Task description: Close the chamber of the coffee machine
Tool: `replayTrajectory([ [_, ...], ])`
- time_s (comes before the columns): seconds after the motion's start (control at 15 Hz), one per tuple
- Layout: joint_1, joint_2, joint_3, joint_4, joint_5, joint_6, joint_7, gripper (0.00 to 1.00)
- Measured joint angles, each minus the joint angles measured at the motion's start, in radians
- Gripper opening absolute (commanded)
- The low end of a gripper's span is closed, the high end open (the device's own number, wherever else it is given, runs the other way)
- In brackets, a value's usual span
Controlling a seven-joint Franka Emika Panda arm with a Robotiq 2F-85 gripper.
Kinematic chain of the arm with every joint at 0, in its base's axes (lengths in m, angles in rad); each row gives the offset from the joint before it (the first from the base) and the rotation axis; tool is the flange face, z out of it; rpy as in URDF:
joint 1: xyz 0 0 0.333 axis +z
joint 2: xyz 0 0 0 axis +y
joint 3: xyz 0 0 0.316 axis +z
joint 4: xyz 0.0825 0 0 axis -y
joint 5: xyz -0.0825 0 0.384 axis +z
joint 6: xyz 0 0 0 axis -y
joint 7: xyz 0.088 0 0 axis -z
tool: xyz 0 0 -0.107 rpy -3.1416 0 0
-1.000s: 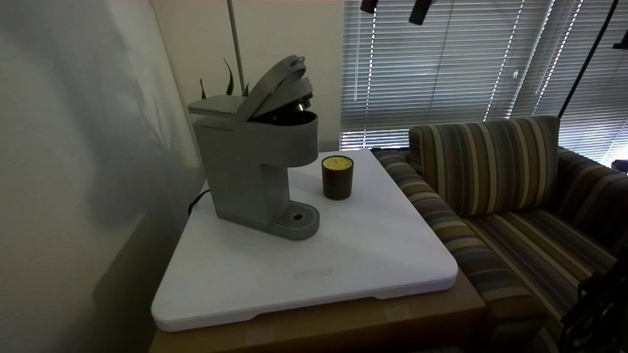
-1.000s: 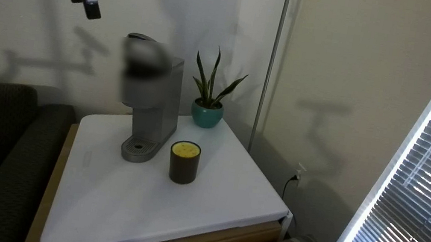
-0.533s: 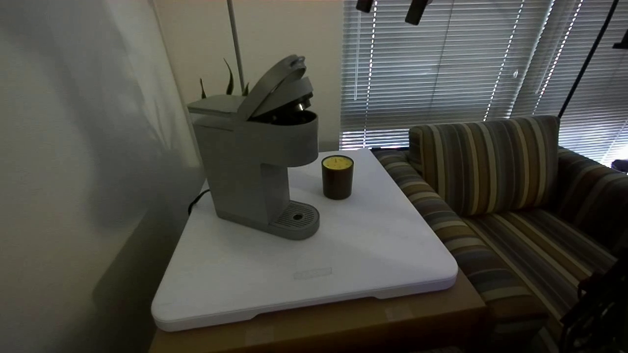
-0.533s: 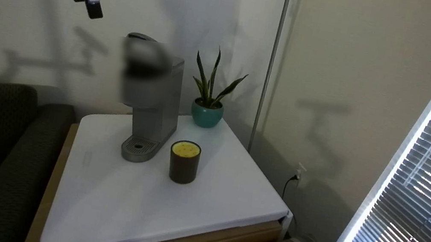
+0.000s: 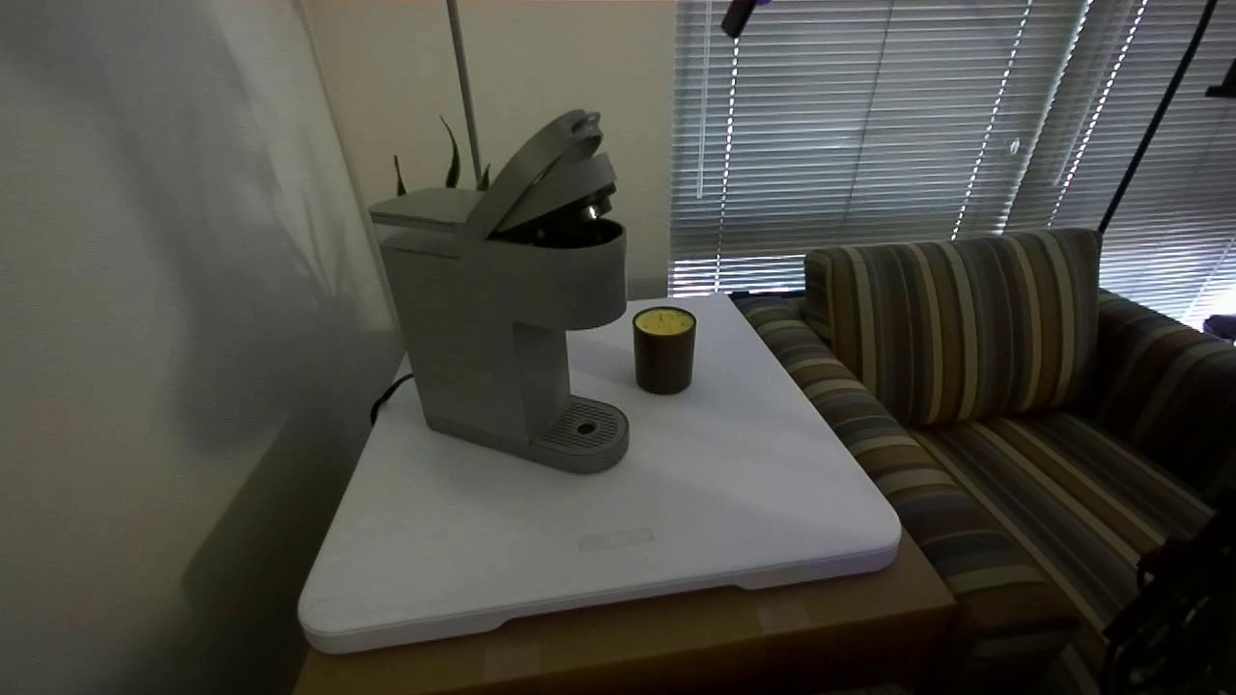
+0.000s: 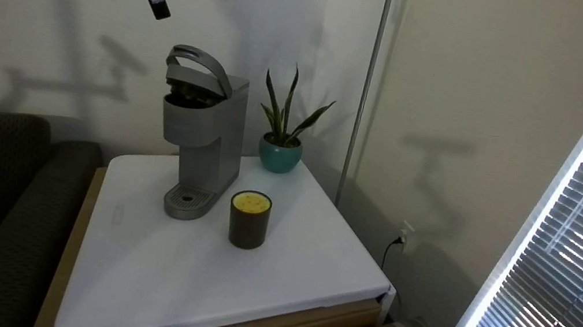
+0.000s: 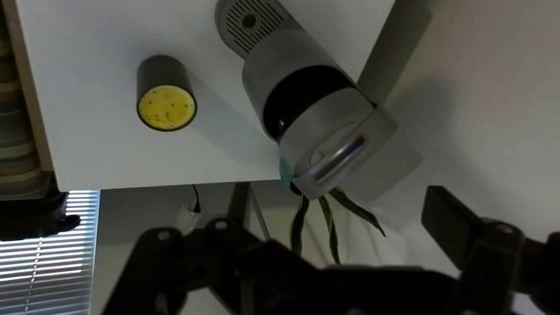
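While the tool (image 6: 158, 6) hangs wide — in free air — the lid (image 6: 191, 76) tilts above the chamber rim (image 6: 182, 108).

There is one coffee machine (image 6: 206, 126), one candle (image 5: 664, 357) and one potted plant (image 6: 279, 153).

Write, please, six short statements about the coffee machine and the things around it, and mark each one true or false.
1. The lid of the coffee machine is tilted up, and the chamber is open. True.
2. In the wrist view, the fingers of the gripper stand apart. True.
3. The gripper touches the lid. False: both exterior views show a gap between them.
4. The plant stands in a teal pot. True.
5. The dark cup stands on the drip tray. False: it stands on the white table top, beside the coffee machine.
6. The sofa cushion is plain white. False: it has stripes.
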Motion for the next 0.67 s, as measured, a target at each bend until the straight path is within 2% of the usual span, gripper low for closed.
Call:
replayTrajectory([
  [0.2,0.012,0.091,0.011,0.041,0.01,0.1,0.031,1.0],
  [0.47,0.013,0.129,0.011,0.071,0.001,0.112,0.042,1.0],
  [0.67,0.013,0.13,-0.012,0.077,-0.139,0.126,0.253,1.0],
])
